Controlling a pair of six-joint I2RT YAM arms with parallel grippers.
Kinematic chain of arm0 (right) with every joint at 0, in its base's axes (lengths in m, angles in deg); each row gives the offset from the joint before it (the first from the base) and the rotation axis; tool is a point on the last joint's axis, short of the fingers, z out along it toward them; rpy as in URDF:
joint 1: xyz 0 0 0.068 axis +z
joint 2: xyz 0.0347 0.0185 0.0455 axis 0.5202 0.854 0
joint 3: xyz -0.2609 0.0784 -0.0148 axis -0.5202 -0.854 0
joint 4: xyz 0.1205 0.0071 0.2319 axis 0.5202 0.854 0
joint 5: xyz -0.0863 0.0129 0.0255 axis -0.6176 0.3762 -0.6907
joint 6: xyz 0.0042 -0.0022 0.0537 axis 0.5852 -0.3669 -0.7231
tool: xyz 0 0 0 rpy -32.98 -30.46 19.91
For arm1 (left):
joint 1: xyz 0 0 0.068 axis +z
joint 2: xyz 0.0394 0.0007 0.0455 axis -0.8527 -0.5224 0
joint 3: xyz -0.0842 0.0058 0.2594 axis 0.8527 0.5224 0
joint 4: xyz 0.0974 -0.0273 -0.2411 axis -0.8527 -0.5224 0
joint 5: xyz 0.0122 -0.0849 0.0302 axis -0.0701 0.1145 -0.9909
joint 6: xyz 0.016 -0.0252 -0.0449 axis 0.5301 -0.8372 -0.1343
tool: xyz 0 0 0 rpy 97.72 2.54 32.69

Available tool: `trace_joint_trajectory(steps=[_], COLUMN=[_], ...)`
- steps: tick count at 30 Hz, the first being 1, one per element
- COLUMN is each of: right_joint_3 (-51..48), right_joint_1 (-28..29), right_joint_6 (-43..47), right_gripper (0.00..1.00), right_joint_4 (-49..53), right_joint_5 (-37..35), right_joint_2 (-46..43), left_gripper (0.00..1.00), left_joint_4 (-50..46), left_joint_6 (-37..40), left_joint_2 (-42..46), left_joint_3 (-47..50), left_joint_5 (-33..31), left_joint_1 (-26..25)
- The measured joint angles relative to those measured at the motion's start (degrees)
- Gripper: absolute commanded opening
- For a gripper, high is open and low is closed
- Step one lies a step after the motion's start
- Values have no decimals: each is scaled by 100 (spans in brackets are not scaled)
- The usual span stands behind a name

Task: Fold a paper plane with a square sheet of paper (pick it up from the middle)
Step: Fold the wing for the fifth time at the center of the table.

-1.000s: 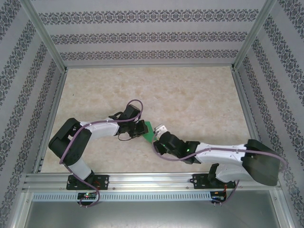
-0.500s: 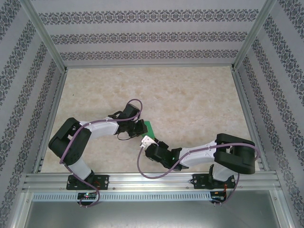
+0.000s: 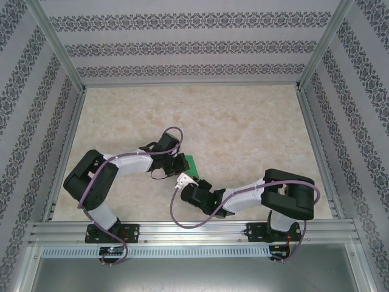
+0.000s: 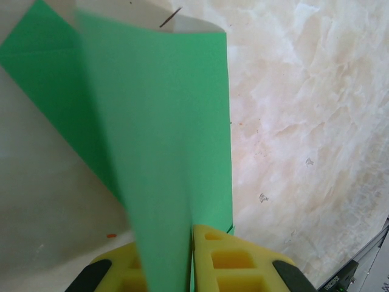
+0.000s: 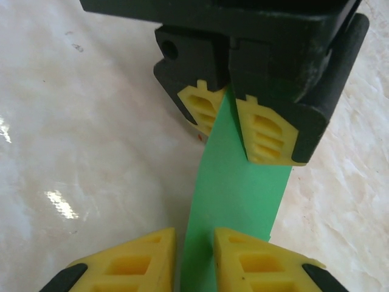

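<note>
The left gripper (image 4: 176,240) is clamped on the folded green paper (image 4: 164,121), which stands on edge between its yellow pads and rises toward twelve o'clock in the left wrist view. From above, the paper sits near the middle of the table (image 3: 243,121), toward its six o'clock edge, with the left gripper at the paper's nine o'clock. The right gripper (image 5: 194,237) comes in at its seven o'clock. Its jaws are narrow and straddle the paper's lower edge, and it cannot be told whether they pinch it.

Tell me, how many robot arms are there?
2. The left arm reaches in from the left, the right arm from the right; both meet at the green paper.
</note>
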Motion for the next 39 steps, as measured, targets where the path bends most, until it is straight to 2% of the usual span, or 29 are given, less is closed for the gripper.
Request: trace_joint_trajectory(steps=[3,11,22,30,35,39], right_joint_3=[0,-2,-2,-2,-2,-2], right_joint_1=[0,0,0,-2,-59,-190], right_joint_6=[-20,-92,-210,-317,-450,-605], right_gripper=[22,13,15,6,2,0], right_joint_4=[2,4,28,116,125,90], right_joint_5=[-79,-153,-216,-249,-234,-66], right_joint_2=[17,17,17,17,15,13], left_gripper=[11,11,11,11,14,21], left_joint_4=[0,-35,-61,-83,-105,-181], left_joint_6=[2,4,17,17,20,76], left_joint_2=[0,0,0,0,15,168], left_joint_3=[-2,-4,-22,-26,-26,-26], left_joint_5=[0,0,0,0,-4,-81], left_joint_1=[2,2,2,2,13,66])
